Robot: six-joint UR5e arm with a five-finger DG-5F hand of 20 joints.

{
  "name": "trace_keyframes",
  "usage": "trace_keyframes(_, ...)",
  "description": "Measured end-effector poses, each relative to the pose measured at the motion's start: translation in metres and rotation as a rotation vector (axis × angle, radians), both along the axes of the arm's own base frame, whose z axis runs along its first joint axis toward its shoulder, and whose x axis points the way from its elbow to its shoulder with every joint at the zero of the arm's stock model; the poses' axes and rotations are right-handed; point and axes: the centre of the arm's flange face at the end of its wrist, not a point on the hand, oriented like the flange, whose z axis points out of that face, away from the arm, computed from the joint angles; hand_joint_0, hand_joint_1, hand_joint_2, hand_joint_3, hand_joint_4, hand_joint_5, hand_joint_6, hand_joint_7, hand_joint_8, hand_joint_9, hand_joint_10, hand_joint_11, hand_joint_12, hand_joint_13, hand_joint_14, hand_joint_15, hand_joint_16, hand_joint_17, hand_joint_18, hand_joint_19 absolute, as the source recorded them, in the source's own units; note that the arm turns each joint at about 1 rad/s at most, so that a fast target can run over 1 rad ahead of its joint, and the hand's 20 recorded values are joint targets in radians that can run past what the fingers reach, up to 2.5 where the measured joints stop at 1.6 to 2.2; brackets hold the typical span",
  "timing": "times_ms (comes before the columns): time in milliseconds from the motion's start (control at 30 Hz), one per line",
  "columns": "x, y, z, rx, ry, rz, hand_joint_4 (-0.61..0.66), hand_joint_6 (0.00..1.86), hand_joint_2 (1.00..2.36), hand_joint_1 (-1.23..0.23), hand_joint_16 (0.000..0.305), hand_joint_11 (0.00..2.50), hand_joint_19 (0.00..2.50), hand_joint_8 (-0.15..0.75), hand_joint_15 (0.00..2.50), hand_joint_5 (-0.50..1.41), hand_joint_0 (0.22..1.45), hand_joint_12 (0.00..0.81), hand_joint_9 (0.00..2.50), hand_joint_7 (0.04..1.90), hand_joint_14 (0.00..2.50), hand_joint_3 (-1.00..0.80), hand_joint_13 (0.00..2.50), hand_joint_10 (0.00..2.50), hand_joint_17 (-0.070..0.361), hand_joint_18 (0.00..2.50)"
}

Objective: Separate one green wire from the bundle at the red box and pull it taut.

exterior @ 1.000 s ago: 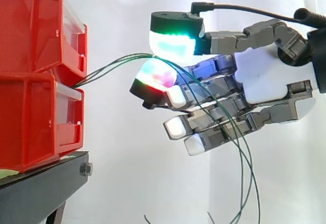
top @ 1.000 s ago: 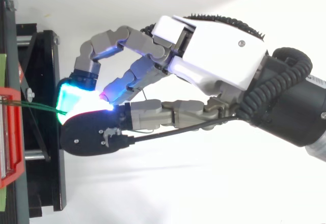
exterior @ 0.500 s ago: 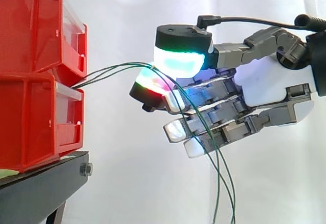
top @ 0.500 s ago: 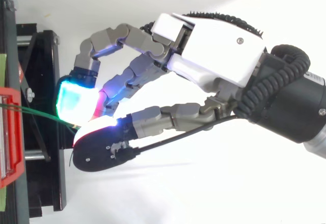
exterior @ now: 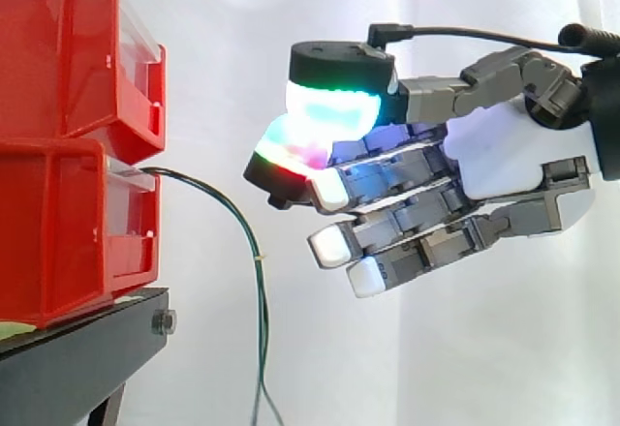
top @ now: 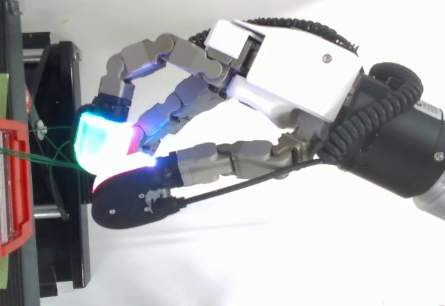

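1. Hand [exterior: 494, 150] pinched closed, glowing pads [exterior: 334, 108] pressed together with nothing visible between them; remaining fingers curled loosely beneath.
2. Wires [exterior: 262, 300] emerge between the two stacked red bins [exterior: 68, 223] near the stand's [exterior: 87, 358] right edge in the side view, arc downward and hang slack, apart from the hand.
3. Risk: closing on air, because the strands sag below pad height.
4. Risk: catching the whole bundle instead of one strand, since they run almost as a single line.
5. Risk: slipping out under tension, with thin smooth insulation against thick rounded pads.
6. Materials: wires thin, green, limp; bins hard glossy plastic with clear fronts; stand matte black, bolted.
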Motion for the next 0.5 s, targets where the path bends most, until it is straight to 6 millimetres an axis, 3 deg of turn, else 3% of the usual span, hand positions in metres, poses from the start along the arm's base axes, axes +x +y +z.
trace_keyframes(333,0.0018,0.0019,0.0004,-0.010,-0.010,0.001,0.08,0.83,1.00,-0.63,0.050,0.69,0.59,0.245,0.63,-0.16,0.52,0.350,1.08,0.90,0.02,-0.50,0.95,0.02,0.113,0.77)
trace_keyframes(500,0.0007,0.0019,-0.0071,-0.010,-0.008,0.003,0.09,0.68,1.00,-0.61,0.052,0.68,0.60,0.248,0.64,-0.14,0.51,0.353,1.08,1.00,0.02,-0.50,0.97,0.02,0.116,0.76)
